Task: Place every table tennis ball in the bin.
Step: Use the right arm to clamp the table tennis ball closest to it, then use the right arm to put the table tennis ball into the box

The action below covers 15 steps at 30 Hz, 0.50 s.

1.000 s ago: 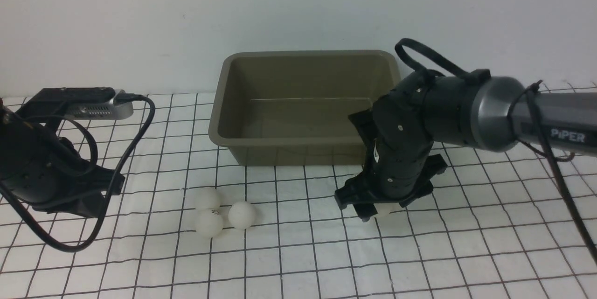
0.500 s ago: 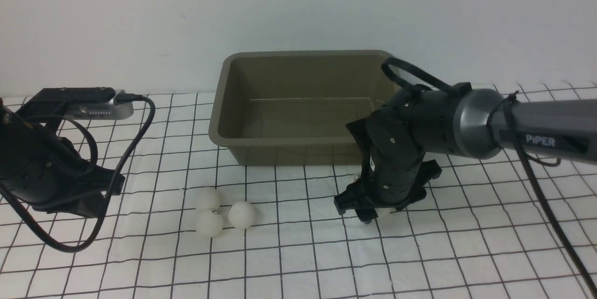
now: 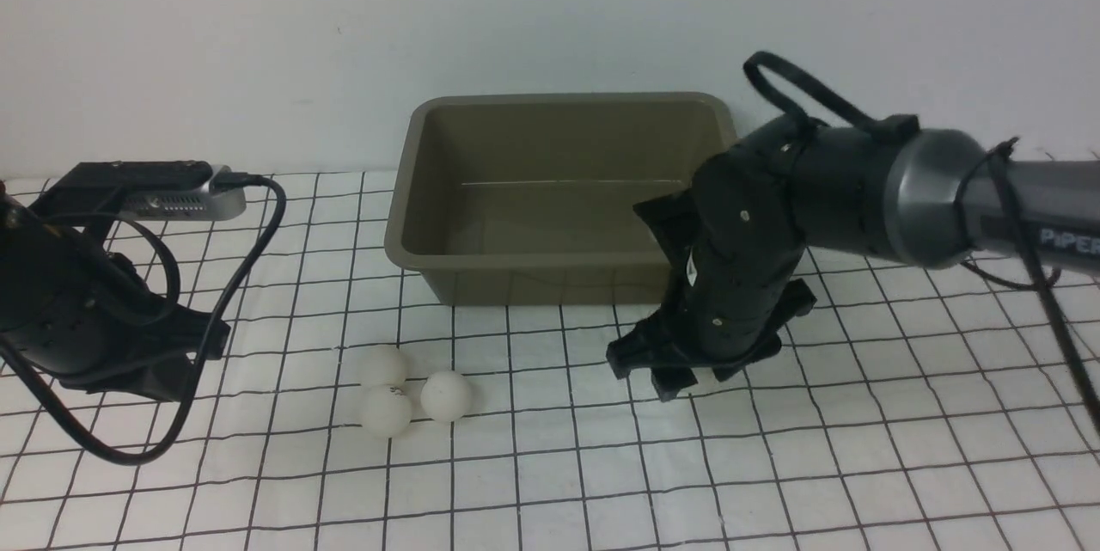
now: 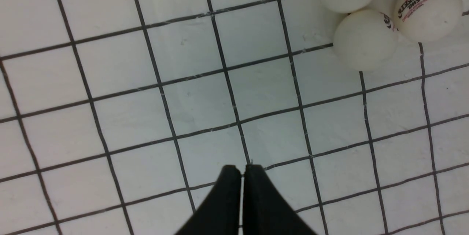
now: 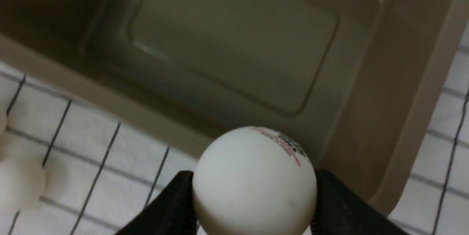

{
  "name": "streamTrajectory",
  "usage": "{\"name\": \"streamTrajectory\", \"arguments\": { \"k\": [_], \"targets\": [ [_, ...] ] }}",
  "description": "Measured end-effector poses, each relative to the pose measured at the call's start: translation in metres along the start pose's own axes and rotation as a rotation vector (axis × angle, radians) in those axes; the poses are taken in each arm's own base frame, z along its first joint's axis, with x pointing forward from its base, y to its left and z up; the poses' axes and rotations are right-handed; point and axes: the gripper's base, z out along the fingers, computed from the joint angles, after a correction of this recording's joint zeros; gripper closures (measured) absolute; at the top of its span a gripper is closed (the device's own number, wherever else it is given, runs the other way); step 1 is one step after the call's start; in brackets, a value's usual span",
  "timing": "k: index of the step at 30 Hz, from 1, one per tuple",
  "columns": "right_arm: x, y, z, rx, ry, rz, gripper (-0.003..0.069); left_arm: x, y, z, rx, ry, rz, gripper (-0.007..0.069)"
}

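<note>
The olive-brown bin (image 3: 559,254) stands at the back middle and looks empty. Three white table tennis balls (image 3: 386,411) lie clustered on the grid cloth in front of its left end; they also show in the left wrist view (image 4: 364,40). My right gripper (image 5: 253,176) is shut on a fourth ball (image 5: 254,182) with a red and black logo, held above the cloth just in front of the bin's near right corner (image 5: 421,110). In the front view the right gripper (image 3: 675,375) hides that ball. My left gripper (image 4: 242,169) is shut and empty, left of the cluster.
A white cloth with a black grid (image 3: 550,482) covers the table. A plain wall stands behind the bin. The left arm (image 3: 77,302) with its looping cable sits at the far left. Two more balls show at the right wrist view's edge.
My right gripper dipped to the cloth, then rose with the ball, which the gripper now hides in the front view. The left arm and three balls have not moved.
</note>
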Motion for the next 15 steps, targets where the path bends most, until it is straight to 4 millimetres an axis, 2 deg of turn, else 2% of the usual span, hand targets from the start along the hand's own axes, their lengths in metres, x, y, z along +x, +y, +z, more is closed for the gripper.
{"name": "streamTrajectory", "arguments": {
  "k": [3,6,10,15],
  "targets": [
    [-0.017,-0.012,0.01,0.032,-0.041,0.007,0.0299,0.0,0.0,0.0,0.0,0.0,0.0,0.0629],
    [-0.025,-0.024,0.035,0.05,-0.028,0.022,0.0299,0.0,0.0,0.0,0.0,0.0,0.0,0.0629],
    [-0.025,-0.033,0.066,0.027,0.009,0.043,0.0299,0.0,0.0,0.0,0.001,0.003,0.0,0.0629],
    [-0.023,-0.033,0.087,-0.003,0.04,0.053,0.0288,0.0,0.0,0.0,0.001,0.005,0.001,0.0629]
  ]
}}
